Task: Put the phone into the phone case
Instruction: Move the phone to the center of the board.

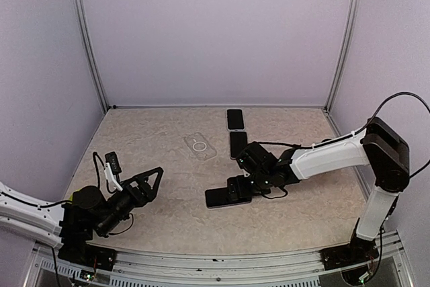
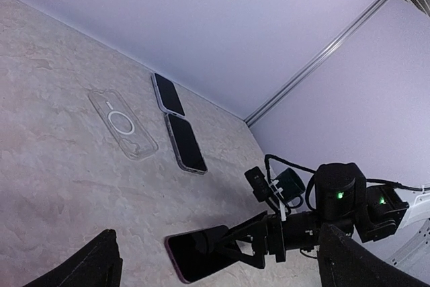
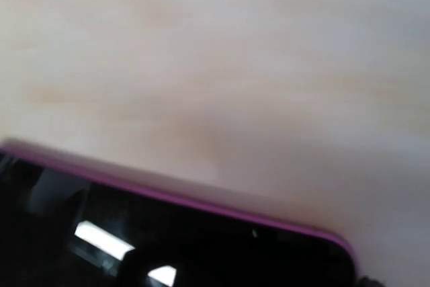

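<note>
The right claw (image 1: 236, 191) sits low over the table (image 1: 148, 223), at the right-hand end of the phone (image 1: 219, 197). The phone lies screen up near the middle of the table, a little toward the arms. The right wrist camera is so close that it shows only a blur of pale table top, dark glass and a pink edge. In the overhead and left wrist views the fingers cover the phone's end, so I cannot tell whether they are clamped on it or only set around it. The left claw (image 1: 154, 183) hovers well above the table at the near left, its fingers (image 2: 94, 267) spread wide apart with nothing between them.

The case (image 1: 200, 146), clear with a white ring on it, lies further back and to the left of the phone, well apart from it. A second phone (image 1: 238, 144) lies just to the right of the case. A third phone (image 1: 234, 119) lies beyond that, near the back wall.

The main risk is the hold. With the fingers at one end only, the long body would hang out to the side, so the phone could droop, twist or slip during a lift. The case is light and nothing pins it. If the phone is pressed in at an angle, the case will likely skid, perhaps into the second phone, or the phone will perch on the rim instead of seating. The free left claw would do well to steady the case first.
</note>
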### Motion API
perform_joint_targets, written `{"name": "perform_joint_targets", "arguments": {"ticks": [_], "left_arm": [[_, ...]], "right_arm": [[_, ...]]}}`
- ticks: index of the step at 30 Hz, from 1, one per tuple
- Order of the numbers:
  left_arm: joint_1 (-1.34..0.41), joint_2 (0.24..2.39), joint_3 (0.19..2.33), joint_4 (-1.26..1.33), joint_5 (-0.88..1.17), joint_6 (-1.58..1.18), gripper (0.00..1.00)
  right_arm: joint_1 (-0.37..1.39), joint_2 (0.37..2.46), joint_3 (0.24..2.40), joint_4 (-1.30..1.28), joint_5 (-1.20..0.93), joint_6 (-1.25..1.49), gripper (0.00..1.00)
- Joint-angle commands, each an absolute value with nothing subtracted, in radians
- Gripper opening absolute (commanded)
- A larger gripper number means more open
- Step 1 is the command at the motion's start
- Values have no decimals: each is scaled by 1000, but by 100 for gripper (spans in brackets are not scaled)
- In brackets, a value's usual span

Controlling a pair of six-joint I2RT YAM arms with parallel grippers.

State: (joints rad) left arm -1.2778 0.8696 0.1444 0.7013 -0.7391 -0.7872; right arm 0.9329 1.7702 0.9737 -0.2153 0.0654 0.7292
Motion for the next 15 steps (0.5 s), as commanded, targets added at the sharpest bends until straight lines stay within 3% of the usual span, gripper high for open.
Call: {"name": "perform_joint_targets", "arguments": {"ticks": [1,15], "left_arm": [[-1281,821,121,660,-782,-800,99],[-1282,744,91,633,-779,-827,99]], "right_arm": [[1032,1912,1112,-319,2,751,91],[952,1999,1439,-456,218,748,91]]}}
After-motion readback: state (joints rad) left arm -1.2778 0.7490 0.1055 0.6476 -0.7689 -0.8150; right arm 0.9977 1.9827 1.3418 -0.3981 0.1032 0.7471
